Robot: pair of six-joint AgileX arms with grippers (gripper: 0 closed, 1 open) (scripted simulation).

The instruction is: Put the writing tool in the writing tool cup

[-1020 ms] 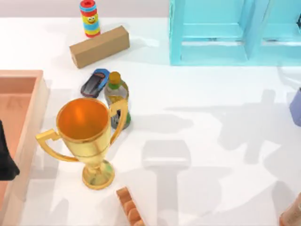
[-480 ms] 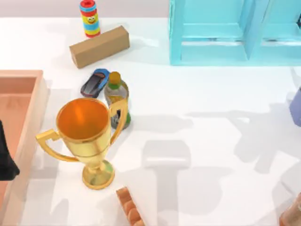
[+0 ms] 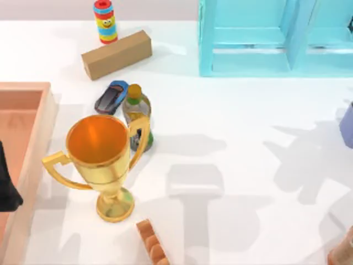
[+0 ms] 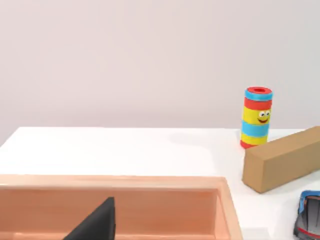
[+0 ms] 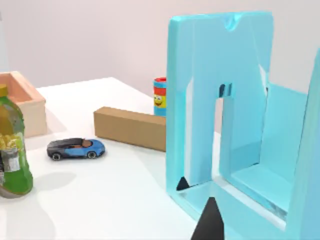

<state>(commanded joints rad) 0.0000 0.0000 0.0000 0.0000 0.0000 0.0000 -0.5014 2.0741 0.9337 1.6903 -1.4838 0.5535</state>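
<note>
A white desk [image 3: 231,110] carries one gold trophy [image 3: 99,160], one green bottle [image 3: 136,113], one blue toy car [image 3: 111,96], one cardboard box [image 3: 117,54], one striped smiling cylinder [image 3: 105,21], one turquoise shelf unit [image 3: 270,36] and one wooden tray [image 3: 25,138]. One periwinkle writing tool cup [image 3: 347,124] sits cut off at the desk's right edge. A dark part of the left hand [image 3: 6,187] hangs over the tray; how far open it is cannot be told. A dark tip of the right hand [image 5: 210,220] points near the shelf unit; its opening cannot be told either.
</note>
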